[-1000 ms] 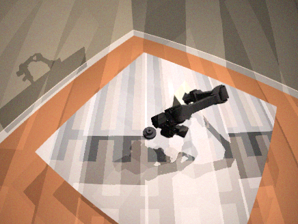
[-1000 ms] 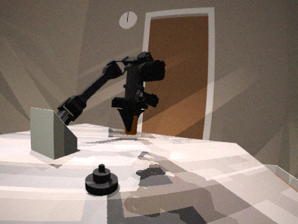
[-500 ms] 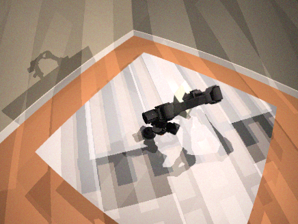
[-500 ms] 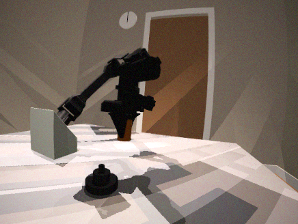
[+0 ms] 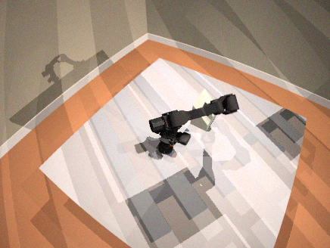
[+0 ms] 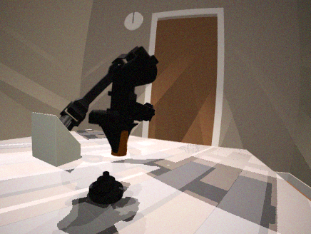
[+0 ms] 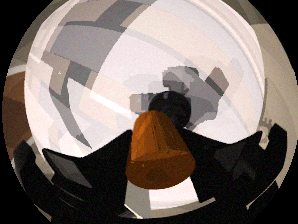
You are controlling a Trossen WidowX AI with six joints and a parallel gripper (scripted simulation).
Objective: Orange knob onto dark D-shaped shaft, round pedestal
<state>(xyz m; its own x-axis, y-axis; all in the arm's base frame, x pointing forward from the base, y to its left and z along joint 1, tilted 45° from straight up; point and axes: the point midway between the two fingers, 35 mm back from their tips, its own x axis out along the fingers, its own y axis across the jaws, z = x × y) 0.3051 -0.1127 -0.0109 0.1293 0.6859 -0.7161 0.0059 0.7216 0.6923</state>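
Note:
The orange knob (image 6: 123, 142) (image 7: 156, 145) is held between the fingers of my gripper (image 6: 119, 150), which is shut on it. In the wrist view the knob covers the lower left part of the round dark pedestal (image 6: 105, 192) (image 7: 175, 106). In the exterior view the knob hangs above the level of the shaft (image 6: 105, 174), apart from it and a little to its right. In the top view the arm mostly hides the knob; the dark pedestal (image 5: 165, 148) shows just below the gripper. The shaft's flat side cannot be seen.
A pale grey-green block (image 5: 199, 101) (image 6: 44, 140) with a sloped top stands beside the arm's lower part, left of the pedestal in the exterior view. Shadows and dark patches lie across the white table top (image 5: 110, 159). A door and a round clock are on the walls behind.

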